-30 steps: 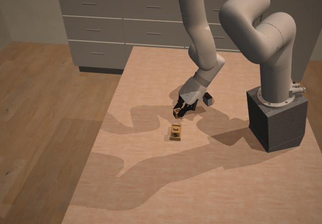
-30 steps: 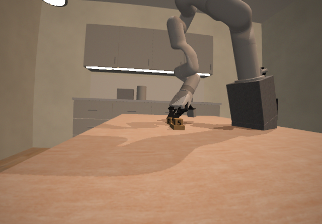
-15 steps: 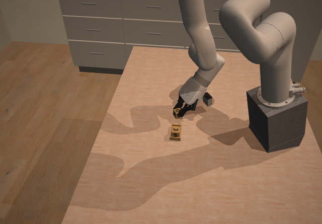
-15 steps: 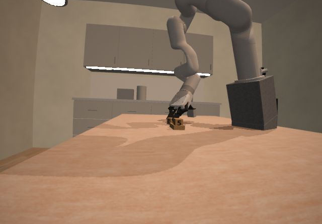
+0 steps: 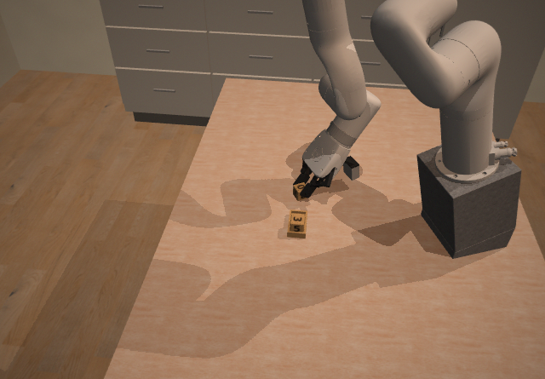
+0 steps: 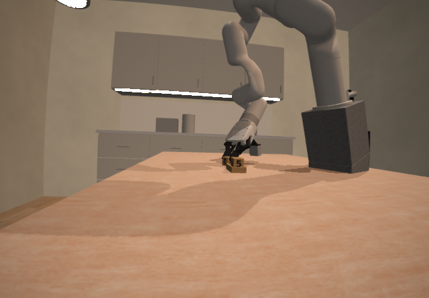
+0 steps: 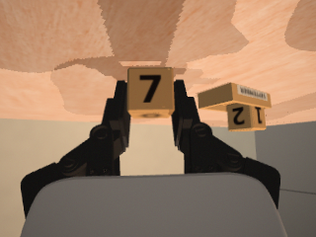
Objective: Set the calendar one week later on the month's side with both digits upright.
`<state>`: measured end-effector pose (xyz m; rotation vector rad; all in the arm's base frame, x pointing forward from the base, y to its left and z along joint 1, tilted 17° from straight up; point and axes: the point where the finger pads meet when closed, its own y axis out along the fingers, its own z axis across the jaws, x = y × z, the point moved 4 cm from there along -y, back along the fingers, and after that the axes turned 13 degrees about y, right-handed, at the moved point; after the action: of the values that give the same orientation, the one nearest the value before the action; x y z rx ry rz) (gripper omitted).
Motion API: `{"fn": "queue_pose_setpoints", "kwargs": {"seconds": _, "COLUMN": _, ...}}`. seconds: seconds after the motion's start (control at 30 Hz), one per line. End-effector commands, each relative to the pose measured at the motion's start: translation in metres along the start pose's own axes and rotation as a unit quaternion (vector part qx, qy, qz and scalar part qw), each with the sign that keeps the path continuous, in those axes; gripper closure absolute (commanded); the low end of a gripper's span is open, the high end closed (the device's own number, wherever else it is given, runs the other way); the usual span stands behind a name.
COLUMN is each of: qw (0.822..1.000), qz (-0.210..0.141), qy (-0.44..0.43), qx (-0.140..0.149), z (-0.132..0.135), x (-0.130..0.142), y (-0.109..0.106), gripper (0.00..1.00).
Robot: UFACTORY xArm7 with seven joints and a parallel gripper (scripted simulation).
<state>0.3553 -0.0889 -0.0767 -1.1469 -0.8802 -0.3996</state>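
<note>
My gripper (image 5: pixel 301 189) (image 6: pixel 227 159) (image 7: pixel 150 95) is shut on a wooden cube (image 5: pixel 299 191) (image 6: pixel 224 161) (image 7: pixel 151 92), low behind the tray's far end. In the wrist view its facing side shows a 7, upright in the picture. Its height above the table is unclear. The wooden tray (image 5: pixel 295 235) (image 6: pixel 238 170) (image 7: pixel 215 97) stands flat; its SEPTEMBER label (image 7: pixel 253 93) shows in the wrist view. The other cube (image 5: pixel 297 221) (image 6: pixel 238 162) (image 7: pixel 239 116) sits in the tray's near half, 3 on top, 5 towards the top and exterior views. Its 2 and 1 appear inverted in the wrist view.
A small grey block with a dark top (image 5: pixel 351 169) (image 6: pixel 255 149) is part of the robot's wrist, behind and right of the gripper. The robot's dark base (image 5: pixel 471 208) (image 6: pixel 338 138) is at the right. Drawers (image 5: pixel 260 36) stand beyond the table's far edge.
</note>
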Motion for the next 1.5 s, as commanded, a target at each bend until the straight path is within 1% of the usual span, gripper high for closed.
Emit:
{"fn": "queue_pose_setpoints", "kwargs": {"seconds": 0.0, "qw": 1.000, "qz": 0.000, "qy": 0.000, "qx": -0.001, "z": -0.0008, "x": 0.0004, "y": -0.0003, "gripper": 0.71}}
{"fn": "queue_pose_setpoints", "kwargs": {"seconds": 0.33, "qw": 1.000, "qz": 0.000, "qy": 0.000, "qx": -0.001, "z": -0.0008, "x": 0.0004, "y": -0.0003, "gripper": 0.71}}
{"fn": "queue_pose_setpoints", "kwargs": {"seconds": 0.37, "qw": 1.000, "qz": 0.000, "qy": 0.000, "qx": -0.001, "z": -0.0008, "x": 0.0004, "y": -0.0003, "gripper": 0.67}}
{"fn": "queue_pose_setpoints", "kwargs": {"seconds": 0.5, "qw": 1.000, "qz": 0.000, "qy": 0.000, "qx": -0.001, "z": -0.0008, "x": 0.0004, "y": -0.0003, "gripper": 0.67}}
{"fn": "queue_pose_setpoints", "kwargs": {"seconds": 0.53, "qw": 1.000, "qz": 0.000, "qy": 0.000, "qx": -0.001, "z": -0.0008, "x": 0.0004, "y": -0.0003, "gripper": 0.63}}
{"fn": "queue_pose_setpoints", "kwargs": {"seconds": 0.6, "qw": 1.000, "qz": 0.000, "qy": 0.000, "qx": -0.001, "z": -0.0008, "x": 0.0004, "y": -0.0003, "gripper": 0.63}}
{"fn": "queue_pose_setpoints", "kwargs": {"seconds": 0.63, "qw": 1.000, "qz": 0.000, "qy": 0.000, "qx": -0.001, "z": -0.0008, "x": 0.0004, "y": -0.0003, "gripper": 0.59}}
{"fn": "queue_pose_setpoints", "kwargs": {"seconds": 0.7, "qw": 1.000, "qz": 0.000, "qy": 0.000, "qx": -0.001, "z": -0.0008, "x": 0.0004, "y": -0.0003, "gripper": 0.59}}
{"fn": "queue_pose_setpoints", "kwargs": {"seconds": 0.73, "qw": 1.000, "qz": 0.000, "qy": 0.000, "qx": -0.001, "z": -0.0008, "x": 0.0004, "y": -0.0003, "gripper": 0.55}}
{"fn": "queue_pose_setpoints", "kwargs": {"seconds": 0.8, "qw": 1.000, "qz": 0.000, "qy": 0.000, "qx": -0.001, "z": -0.0008, "x": 0.0004, "y": -0.0003, "gripper": 0.55}}
{"fn": "queue_pose_setpoints", "kwargs": {"seconds": 0.83, "qw": 1.000, "qz": 0.000, "qy": 0.000, "qx": -0.001, "z": -0.0008, "x": 0.0004, "y": -0.0003, "gripper": 0.51}}
{"fn": "queue_pose_setpoints", "kwargs": {"seconds": 0.9, "qw": 1.000, "qz": 0.000, "qy": 0.000, "qx": -0.001, "z": -0.0008, "x": 0.0004, "y": -0.0003, "gripper": 0.51}}
{"fn": "queue_pose_setpoints", "kwargs": {"seconds": 0.93, "qw": 1.000, "qz": 0.000, "qy": 0.000, "qx": -0.001, "z": -0.0008, "x": 0.0004, "y": -0.0003, "gripper": 0.29}}
{"fn": "queue_pose_setpoints", "kwargs": {"seconds": 1.47, "qw": 1.000, "qz": 0.000, "qy": 0.000, "qx": -0.001, "z": -0.0008, "x": 0.0004, "y": -0.0003, "gripper": 0.29}}
